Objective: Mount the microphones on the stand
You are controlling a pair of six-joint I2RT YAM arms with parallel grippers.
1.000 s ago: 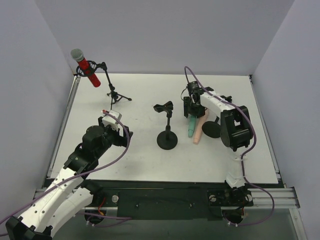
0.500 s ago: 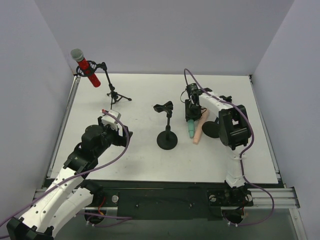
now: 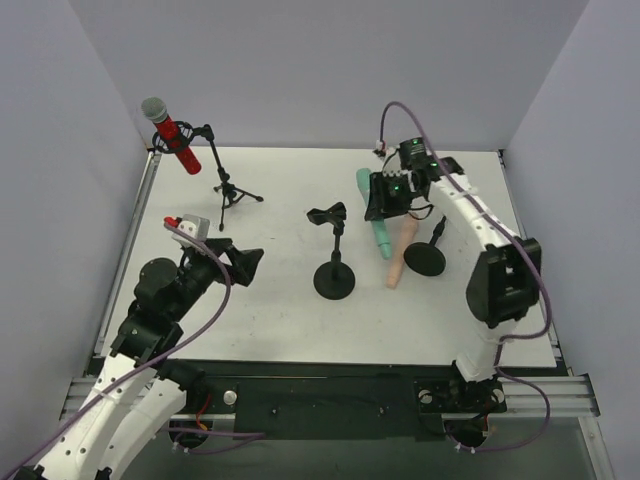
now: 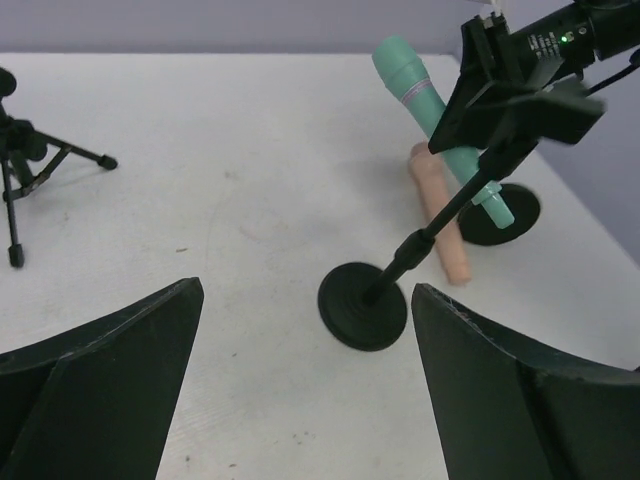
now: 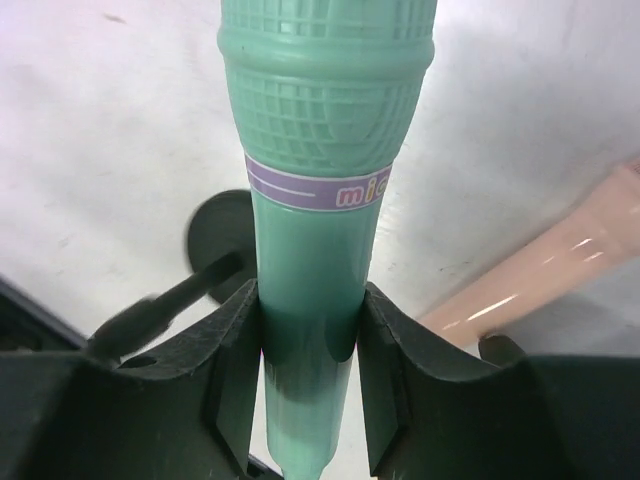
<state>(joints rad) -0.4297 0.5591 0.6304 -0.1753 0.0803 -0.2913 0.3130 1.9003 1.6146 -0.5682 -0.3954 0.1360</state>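
The red microphone (image 3: pixel 172 133) with a grey mesh head sits in the clip of the tripod stand (image 3: pixel 226 187) at the back left. My right gripper (image 3: pixel 386 197) is shut on the mint-green microphone (image 3: pixel 376 218) and holds it tilted above the table, head toward the back; in the right wrist view the fingers clamp its handle (image 5: pixel 312 300). The peach-pink microphone (image 3: pixel 398 256) lies on the table below it. The middle stand (image 3: pixel 334 277) has a round base and an empty clip (image 3: pixel 327 214). My left gripper (image 3: pixel 246 264) is open and empty, left of that stand (image 4: pixel 363 305).
A second round-base stand (image 3: pixel 425 257) stands to the right of the peach-pink microphone, also in the left wrist view (image 4: pixel 503 213). Grey walls enclose the white table (image 3: pixel 280 320) on the left, back and right.
My right gripper has lifted the mint-green microphone off the table and moved it up and back. My left arm has risen, its gripper still open.
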